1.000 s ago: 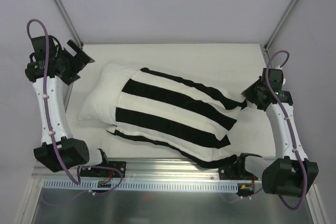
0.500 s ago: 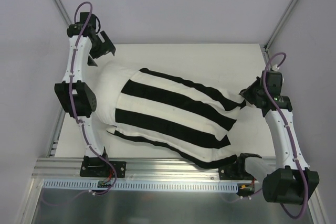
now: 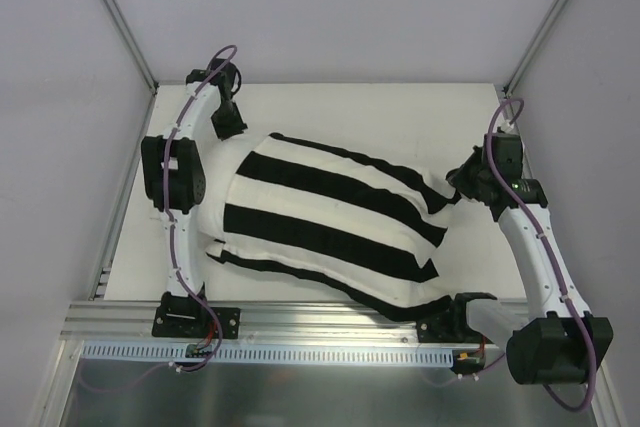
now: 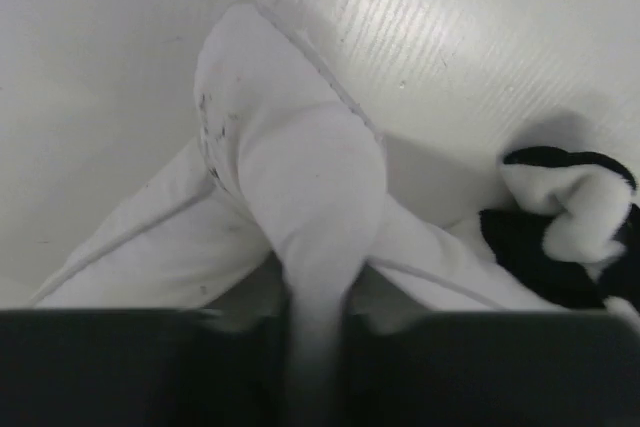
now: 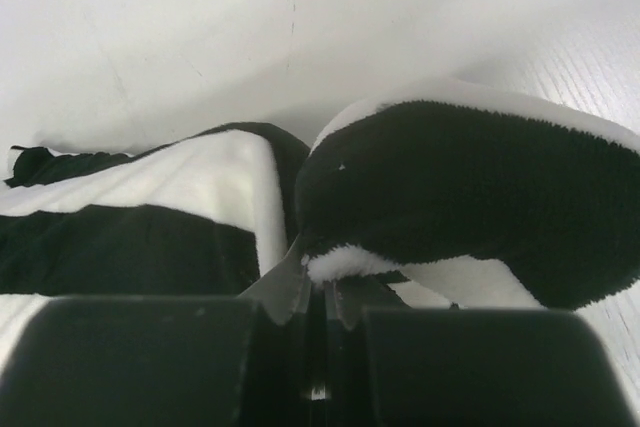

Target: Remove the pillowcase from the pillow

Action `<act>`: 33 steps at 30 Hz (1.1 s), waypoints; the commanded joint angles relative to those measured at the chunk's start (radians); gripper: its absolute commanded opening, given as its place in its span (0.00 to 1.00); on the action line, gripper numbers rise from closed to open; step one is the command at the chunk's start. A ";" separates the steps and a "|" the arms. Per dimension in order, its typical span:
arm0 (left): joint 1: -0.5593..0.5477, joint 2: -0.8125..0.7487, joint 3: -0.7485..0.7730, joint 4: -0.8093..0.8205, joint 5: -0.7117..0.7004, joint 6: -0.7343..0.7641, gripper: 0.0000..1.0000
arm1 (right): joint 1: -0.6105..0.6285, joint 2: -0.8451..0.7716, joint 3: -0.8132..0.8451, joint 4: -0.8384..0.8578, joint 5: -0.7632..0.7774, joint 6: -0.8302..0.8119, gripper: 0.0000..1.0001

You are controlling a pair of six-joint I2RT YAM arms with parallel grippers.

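Jaws, left: clamped on a bunched white corner of the pillow (image 4: 290,177), cloth squeezed into the narrow gap between them
Jaws, right: pressed together on a fold of the pillowcase (image 3: 330,217), black and white cloth pinched between them
Left gripper (image 3: 228,119): at the far left end of the pillow, pointing down at the pinched corner
Right gripper (image 3: 463,182): at the right tip of the pillowcase, on the right side of the table (image 3: 400,107)
Pillowcase position: lying diagonally across the table from far left to near right, broad black and white stripes running along its length, near right corner close to the base of the right arm
Pillow position: mostly covered by the pillowcase, plain white end showing at the left, partly hidden under the left arm
Pillow corner, left wrist view: seam line and a few dark specks visible on the white cloth
Pillowcase edge, left wrist view: small crumpled black and white bit just right of the pinched corner
Pillowcase fold, right wrist view: thick black band with a white rim, bulging above the closed jaws
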 commanded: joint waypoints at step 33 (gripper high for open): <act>0.744 -0.971 -0.670 0.318 0.633 -0.169 0.00 | -0.645 -0.103 0.228 -0.138 -0.206 -0.020 0.01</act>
